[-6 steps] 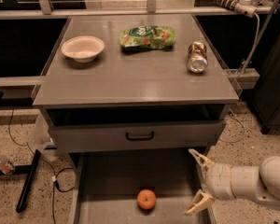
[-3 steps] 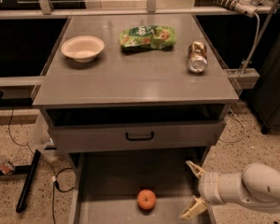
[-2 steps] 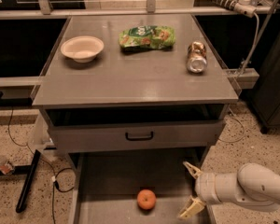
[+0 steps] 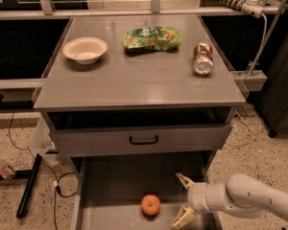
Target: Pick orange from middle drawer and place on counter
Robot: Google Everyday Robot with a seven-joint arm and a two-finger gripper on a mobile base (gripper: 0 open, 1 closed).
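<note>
white bowl (image 4: 85, 49): 1 | green snack bag (image 4: 152, 38): 1 | metal can (image 4: 203, 59): 1 | round orange fruit (image 4: 150, 204): 1 | white gripper (image 4: 184, 199) over grey drawer (image 4: 115, 181): 1

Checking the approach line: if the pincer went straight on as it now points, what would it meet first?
Probably the orange. The open pincer, at the right of the middle drawer, points left, and the orange lies just ahead, roughly in line with the gap between its fingers. Depth is unclear.
</note>
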